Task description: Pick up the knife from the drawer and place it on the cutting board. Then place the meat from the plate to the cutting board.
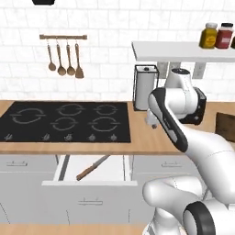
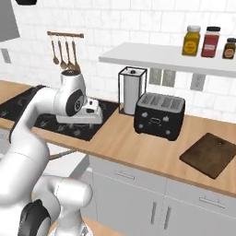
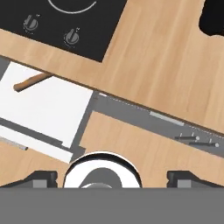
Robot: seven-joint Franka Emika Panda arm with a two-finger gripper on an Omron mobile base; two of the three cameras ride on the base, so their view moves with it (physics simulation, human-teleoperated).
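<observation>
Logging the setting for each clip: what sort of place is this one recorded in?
A rendered home-style kitchen, by the look of it. A black cooktop is set in a wooden counter, a black toaster stands by a paper towel holder, and utensils hang on the white tiled wall.

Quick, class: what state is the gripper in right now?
Gripper: open, fingertips wide apart, holding nothing; knife lies in the drawer.

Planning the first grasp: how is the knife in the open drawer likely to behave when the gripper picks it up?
The knife looks rigid, so it probably won't flex. It lies flat and slanted in the drawer, so it likely won't roll. Gripped by the wooden handle alone, the long blade may tip it downward.
</observation>
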